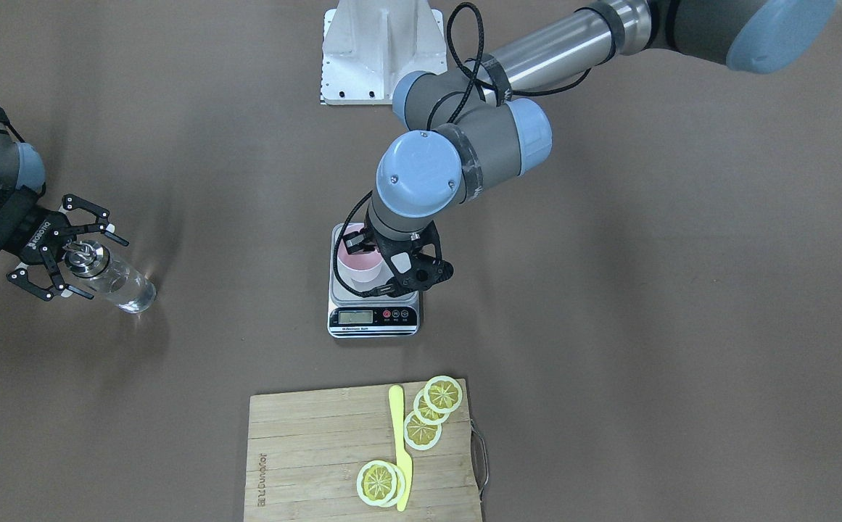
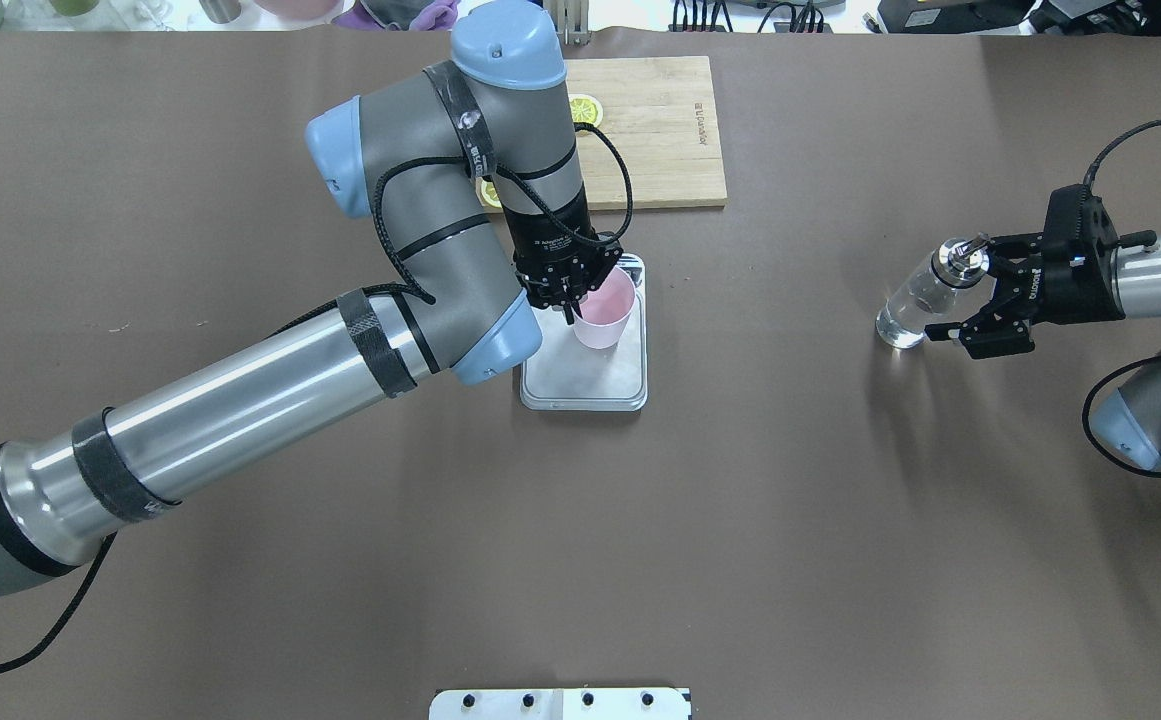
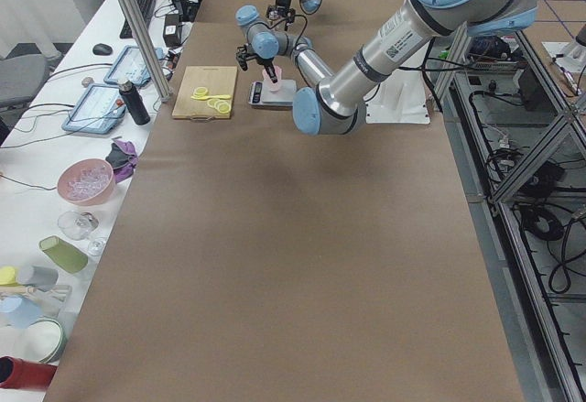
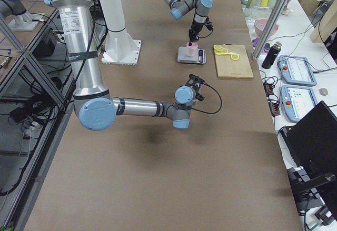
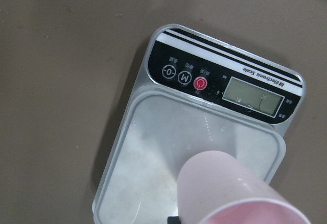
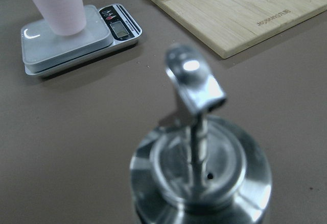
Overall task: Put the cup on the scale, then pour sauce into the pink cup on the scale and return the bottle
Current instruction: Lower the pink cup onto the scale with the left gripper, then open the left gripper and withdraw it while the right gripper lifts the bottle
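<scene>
Front-facing view, read from the bottom edge upward.

Bottom centre: wooden cutting board [image 1: 319, 449] lying flat on the brown tabletop [image 1: 609, 326]. On it are lemon slices [image 1: 442, 394], three overlapping near its upper right corner and more at its lower middle. A yellow knife [image 1: 399, 442] lies lengthwise between the two groups.

Frame centre: scale [image 1: 373, 317], its black strip and display turned toward the board; the reading is too small to make out. The cup [image 1: 359, 270] stands upright on the steel platform, toward the platform's upper left, well inside its edges. In the overhead view its interior shows plain pink; I cannot tell whether any liquid is in it. The left pincer [image 2: 573, 308] comes down from above and pinches the cup's wall at the rim, one finger inside the cup and the other outside.

Left of frame, mid-height: bottle [image 1: 120, 283] standing on the tabletop, well apart from the scale. The clear sauce [image 1: 133, 292] shows through the glass; I cannot read the level. The right pincer [image 1: 107, 268] is spread wide, a finger on either side of the metal cap [image 1: 85, 259], with a gap on each side.

Top centre: white base plate [image 1: 381, 51].
</scene>
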{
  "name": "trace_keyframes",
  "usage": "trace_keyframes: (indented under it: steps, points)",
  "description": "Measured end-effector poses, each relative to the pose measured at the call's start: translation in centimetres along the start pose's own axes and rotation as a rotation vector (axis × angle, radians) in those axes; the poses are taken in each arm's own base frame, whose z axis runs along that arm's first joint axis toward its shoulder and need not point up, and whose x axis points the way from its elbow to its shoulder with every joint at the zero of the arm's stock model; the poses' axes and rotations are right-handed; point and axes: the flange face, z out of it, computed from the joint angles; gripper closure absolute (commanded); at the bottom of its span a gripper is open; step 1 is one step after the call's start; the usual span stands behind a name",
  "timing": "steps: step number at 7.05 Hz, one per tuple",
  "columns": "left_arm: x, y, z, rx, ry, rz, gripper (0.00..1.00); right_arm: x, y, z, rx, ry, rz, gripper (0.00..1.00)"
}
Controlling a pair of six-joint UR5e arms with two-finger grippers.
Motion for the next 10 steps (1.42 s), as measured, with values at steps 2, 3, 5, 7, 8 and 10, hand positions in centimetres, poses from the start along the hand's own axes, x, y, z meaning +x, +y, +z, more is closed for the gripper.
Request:
trace_keyframes:
  steps: [2, 3, 5, 7, 8, 10]
  points:
    - [0.3, 0.5, 0.3, -0.004, 0.003, -0.001, 0.64, -0.1, 0.3, -0.1, 0.034, 0.000, -0.015, 0.02]
    - [0.3, 0.7, 0.5, -0.005, 0.005, 0.003, 0.44, -0.1, 0.5, 0.0, 0.046, 0.003, -0.017, 0.02]
    - [0.2, 0.7, 0.6, -0.006, 0.006, 0.007, 0.33, 0.0, 0.9, 0.7, 0.061, 0.008, -0.022, 0.02]
    - [0.2, 0.8, 0.5, -0.006, 0.009, 0.008, 0.33, 0.0, 0.6, 1.3, 0.070, 0.009, -0.017, 0.11]
    - [0.3, 1.0, 0.1, -0.006, 0.014, 0.011, 0.33, -0.1, 0.4, 1.5, 0.073, 0.008, -0.014, 0.27]
    - [0.0, 1.7, -1.5, -0.002, 0.038, 0.024, 0.36, -0.1, 0.3, 1.7, 0.073, 0.008, -0.009, 0.48]
